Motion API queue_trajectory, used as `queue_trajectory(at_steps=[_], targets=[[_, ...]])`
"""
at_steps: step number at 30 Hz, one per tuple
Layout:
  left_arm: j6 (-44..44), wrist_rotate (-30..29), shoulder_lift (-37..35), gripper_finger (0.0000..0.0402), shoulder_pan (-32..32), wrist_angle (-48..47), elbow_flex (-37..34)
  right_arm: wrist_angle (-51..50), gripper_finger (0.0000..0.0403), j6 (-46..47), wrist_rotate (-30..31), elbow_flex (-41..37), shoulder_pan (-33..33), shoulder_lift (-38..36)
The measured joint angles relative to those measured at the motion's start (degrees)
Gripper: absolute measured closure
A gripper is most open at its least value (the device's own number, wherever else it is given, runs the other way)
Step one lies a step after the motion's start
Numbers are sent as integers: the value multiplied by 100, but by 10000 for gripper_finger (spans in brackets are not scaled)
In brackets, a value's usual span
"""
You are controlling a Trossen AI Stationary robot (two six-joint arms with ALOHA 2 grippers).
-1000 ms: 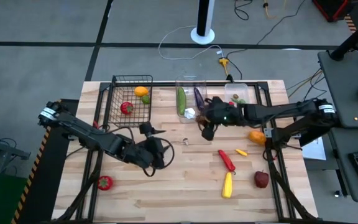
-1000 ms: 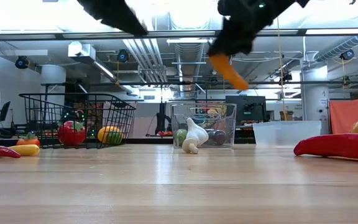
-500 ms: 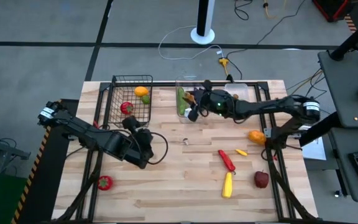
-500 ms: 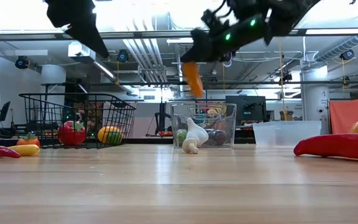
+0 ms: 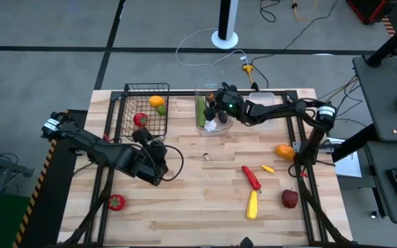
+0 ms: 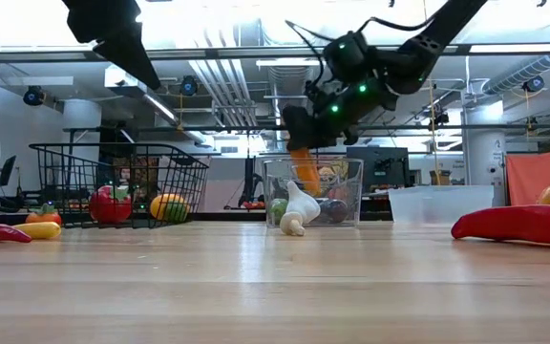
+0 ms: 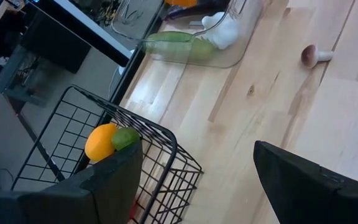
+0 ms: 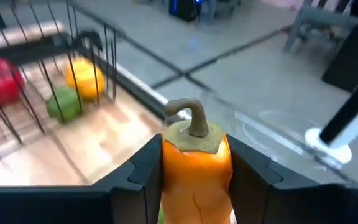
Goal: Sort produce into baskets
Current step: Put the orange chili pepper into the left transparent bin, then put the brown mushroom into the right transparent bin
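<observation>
Orange shows between the dark fingers of the right end effector (image 5: 216,110) in the high view, where that arm reaches across the far edge of the table (image 5: 205,200) to sit over the tall clear bin (image 5: 200,92). A green cucumber (image 5: 201,111) and white garlic (image 5: 211,125) lie in that bin. The left end effector (image 5: 143,136) hangs just beside the near end of the black wire basket (image 5: 126,110), fingers apart and holding nothing. On the table to the right lie a red pepper (image 5: 251,177), a yellow pepper (image 5: 252,204), a red apple (image 5: 290,198) and an orange fruit (image 5: 284,151); a red tomato (image 5: 116,202) sits near the left edge.

From the low view, the right end effector (image 6: 301,143) hovers above the tall clear bin (image 6: 351,191), and the orange pepper (image 6: 305,172) hangs down from it, its lower end inside the bin's open top. The garlic (image 6: 296,208) stands below.

Through the left wrist view, the left fingers (image 7: 316,186) stand wide apart over the wire basket (image 7: 166,155), which holds an orange fruit and a green one.

Seen from the right wrist view, the right fingers (image 8: 135,174) are clamped on either side of the orange pepper (image 8: 196,174), stem up.
</observation>
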Motion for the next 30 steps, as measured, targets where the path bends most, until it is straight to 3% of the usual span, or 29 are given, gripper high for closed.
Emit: queue_trajectory(at_steps=[12, 30], targets=[[-125, -17, 0, 113, 0, 24, -26, -1554, 251, 442, -4, 630, -13, 183], [-125, -6, 0, 113, 0, 227, -35, -1661, 198, 438, -219, 660, -52, 11]])
